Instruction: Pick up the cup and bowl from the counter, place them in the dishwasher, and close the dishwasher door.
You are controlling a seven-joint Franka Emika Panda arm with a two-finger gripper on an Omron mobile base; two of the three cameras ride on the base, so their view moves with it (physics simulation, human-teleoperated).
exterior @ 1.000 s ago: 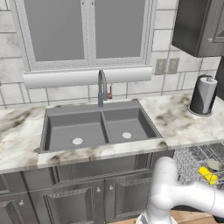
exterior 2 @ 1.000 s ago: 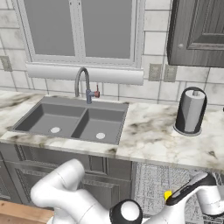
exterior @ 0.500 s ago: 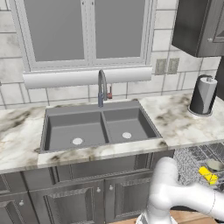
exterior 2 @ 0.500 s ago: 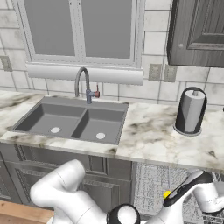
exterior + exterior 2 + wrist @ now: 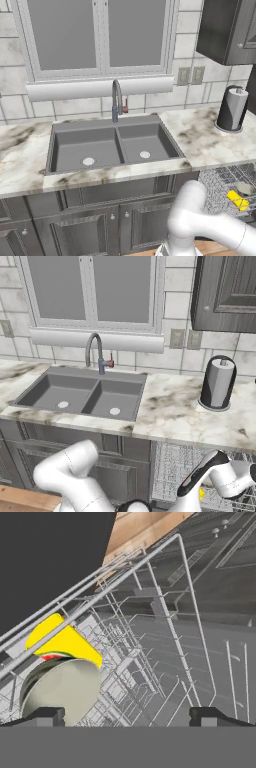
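The yellow cup (image 5: 60,639) lies in the dishwasher's wire rack (image 5: 150,637), and the pale bowl (image 5: 62,689) sits right against it. My gripper (image 5: 127,716) is open just above the rack with nothing between its fingers; the bowl is close by the left fingertip (image 5: 45,716). A flat dark panel, the dishwasher door (image 5: 50,557), stands beyond the rack. From the left base view, cup (image 5: 237,200) and bowl (image 5: 245,188) rest in the pulled-out rack (image 5: 220,182) under the counter (image 5: 200,135). The right base view gives a sliver of the cup (image 5: 201,494) behind my forearm.
A grey double sink (image 5: 112,145) with a faucet (image 5: 116,100) is set in the counter. A dark paper-towel cylinder (image 5: 231,109) stands at the counter's right end. Panelled grey cabinets (image 5: 90,225) run below, with a dark wall cabinet (image 5: 227,30) above.
My forearm has eased slightly to the left in the right base view. Cup and bowl lie where they were, and the gripper stays open.
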